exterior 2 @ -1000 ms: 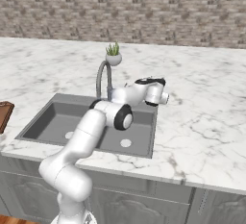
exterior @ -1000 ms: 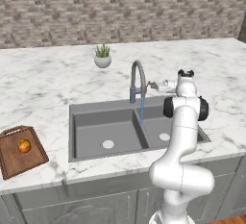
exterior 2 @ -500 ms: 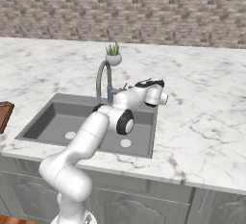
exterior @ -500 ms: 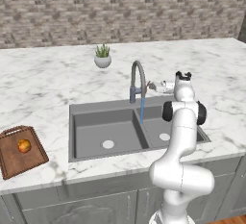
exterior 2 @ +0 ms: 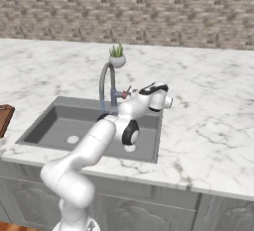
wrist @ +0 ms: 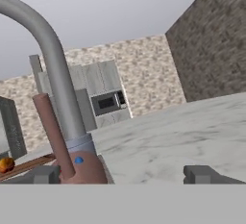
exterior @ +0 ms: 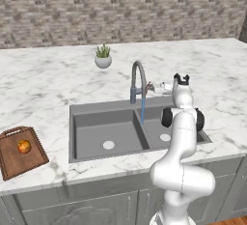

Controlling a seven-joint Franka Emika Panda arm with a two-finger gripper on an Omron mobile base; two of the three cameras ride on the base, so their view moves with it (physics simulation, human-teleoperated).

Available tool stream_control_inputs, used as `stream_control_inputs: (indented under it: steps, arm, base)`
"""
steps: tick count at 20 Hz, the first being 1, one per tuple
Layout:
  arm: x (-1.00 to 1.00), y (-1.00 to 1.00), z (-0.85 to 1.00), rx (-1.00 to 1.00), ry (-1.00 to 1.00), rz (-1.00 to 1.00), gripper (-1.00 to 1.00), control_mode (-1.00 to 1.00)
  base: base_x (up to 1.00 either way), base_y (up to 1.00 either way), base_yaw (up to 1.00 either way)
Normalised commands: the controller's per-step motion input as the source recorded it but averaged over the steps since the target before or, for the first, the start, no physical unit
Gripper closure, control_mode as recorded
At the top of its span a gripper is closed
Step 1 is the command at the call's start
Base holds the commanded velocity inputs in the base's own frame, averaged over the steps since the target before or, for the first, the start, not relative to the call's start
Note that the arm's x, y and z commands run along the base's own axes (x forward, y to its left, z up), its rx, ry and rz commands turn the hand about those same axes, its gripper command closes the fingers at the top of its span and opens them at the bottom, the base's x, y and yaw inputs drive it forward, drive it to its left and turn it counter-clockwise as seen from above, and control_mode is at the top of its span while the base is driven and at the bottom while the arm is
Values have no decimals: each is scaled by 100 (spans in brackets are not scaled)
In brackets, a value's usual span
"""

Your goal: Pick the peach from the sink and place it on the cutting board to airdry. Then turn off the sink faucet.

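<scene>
The peach (exterior: 24,146) lies on the reddish-brown cutting board (exterior: 14,161) at the counter's front left, well away from the arm. The dark grey sink (exterior: 96,122) has the grey gooseneck faucet (exterior: 138,80) behind its divider, and a thin blue stream falls from the spout. My gripper (exterior: 153,88) is open, level with the faucet's base on its right side. In the hand view the gripper (wrist: 125,175) has its fingertips wide apart, and the brown lever (wrist: 52,131) rises just inside the left fingertip (wrist: 45,174), in front of the faucet (wrist: 53,64). The peach (wrist: 6,164) shows far off.
A small potted plant (exterior: 102,59) stands on the marble counter behind the faucet. A brick wall (exterior: 120,11) runs along the back. The arm's elbow (exterior: 182,119) hangs over the right basin. From the right base view the cutting board's (exterior 2: 4,118) corner shows at the left edge.
The hand has edged slightly closer to the faucet's lever. Water still runs, and the peach and board have not moved.
</scene>
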Motion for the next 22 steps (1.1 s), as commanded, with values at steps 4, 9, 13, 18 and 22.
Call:
stream_control_inputs:
  steps: [4,9,13,18,22]
  arm:
    - [27,1,-3,0,0,0,-100,-100]
    - [29,9,0,0,0,1,-100,-100]
    - [19,22,10,0,0,4,-100,-100]
    - [13,50,30,0,0,5,-100,-100]
    - [15,55,55,-3,0,6,-100,-100]
  base:
    - [0,0,0]
    - [0,0,0]
    - [0,0,0]
    - [0,0,0]
    - [0,0,0]
